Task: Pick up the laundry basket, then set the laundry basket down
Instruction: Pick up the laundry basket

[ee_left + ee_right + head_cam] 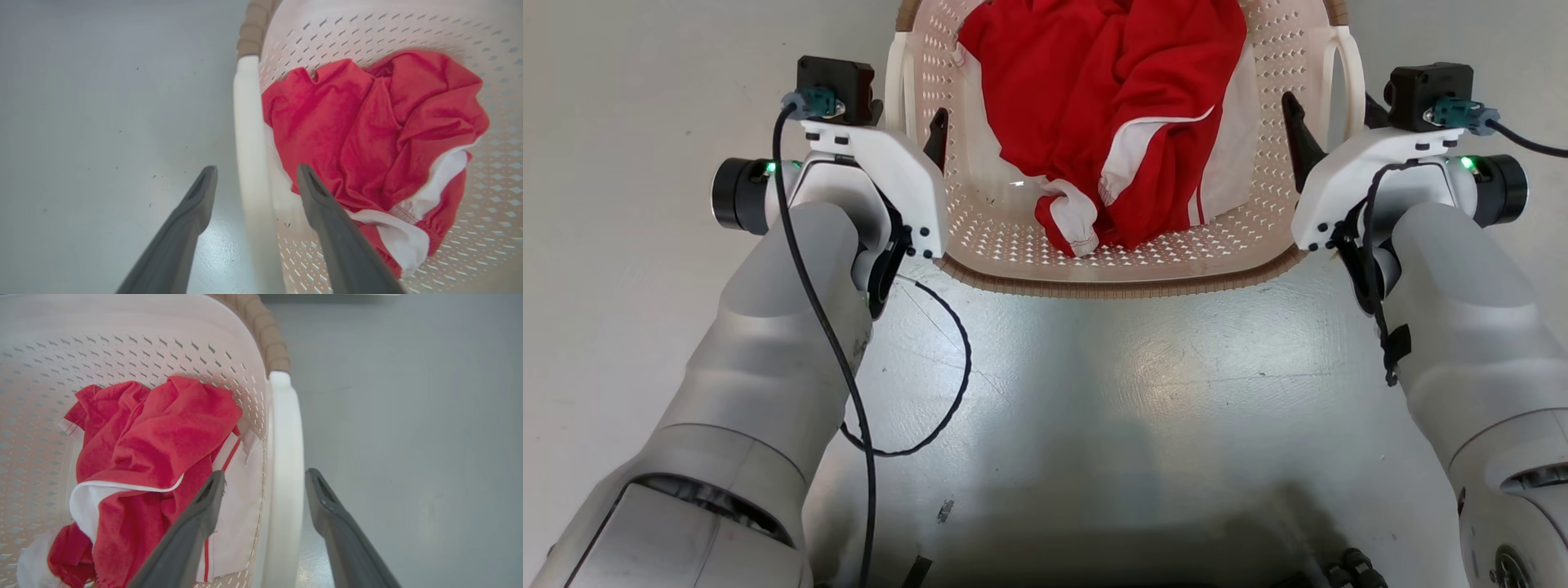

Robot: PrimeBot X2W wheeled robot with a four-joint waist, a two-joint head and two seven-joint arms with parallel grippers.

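"Laundry basket (1119,286) stood on the grey floor (1094,408) straight ahead of the robot, with a red garment (1111,98) inside," said the first. "The left gripper (257,168) and right gripper (265,473) each straddled a white loop handle (247,122). Their jaws were spread, one finger inside the wall and one outside, clamping nothing."

"Both should probably have closed together, square on the handles, then lifted evenly," the second answered. "Otherwise the basket might have tilted. The right inner finger looked close enough to pinch cloth. Any labels?"

"None that could be read."
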